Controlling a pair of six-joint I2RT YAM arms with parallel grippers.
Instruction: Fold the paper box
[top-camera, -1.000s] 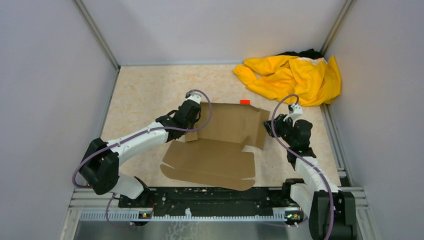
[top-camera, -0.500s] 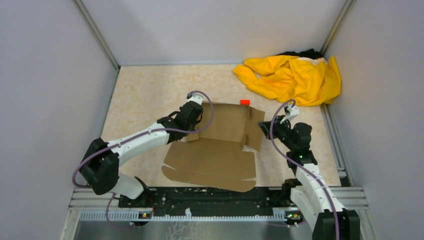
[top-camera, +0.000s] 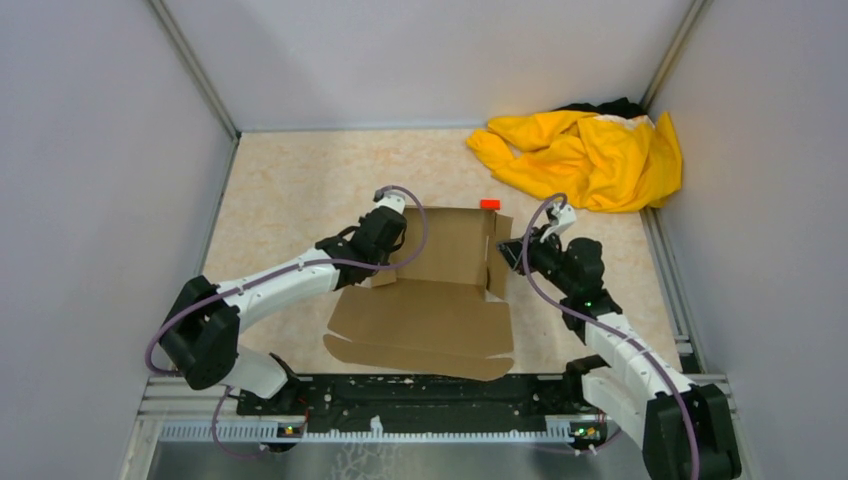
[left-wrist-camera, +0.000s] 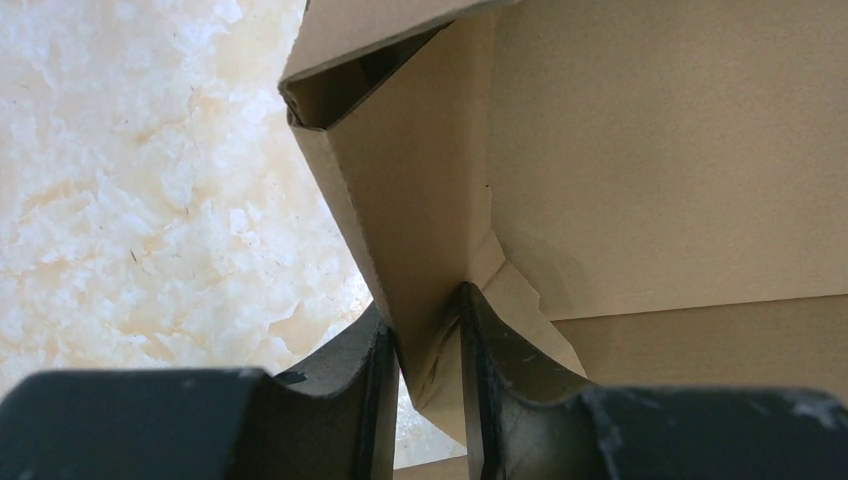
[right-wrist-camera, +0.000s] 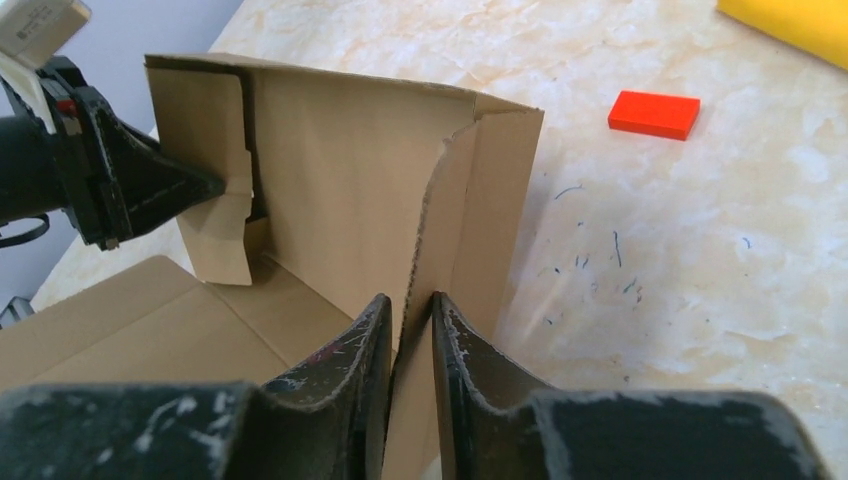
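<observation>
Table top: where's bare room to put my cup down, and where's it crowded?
Widest bare patch: far-left table, bordered by left wall, back wall and the paper box. A smaller one: near right, between the right arm and the side rail, below the yellow cloth. Crowded: the middle, where left claw and right claw pinch the box, and the cloth's corner.

1. Top external: fixed high above and behind the arm bases, looks down and forward, far off, takes in the whole table (top-camera: 300, 180).
2. Left wrist: very close, looks along the left gripper (left-wrist-camera: 428, 330) into the left corner of the paper box (left-wrist-camera: 650, 150).
3. Right wrist: close and low, looks along the right gripper (right-wrist-camera: 410, 310) across the box toward the left gripper.
4. Shared: all three see the box's upright back wall. Top and right wrist both see the red block (right-wrist-camera: 654, 113).
</observation>
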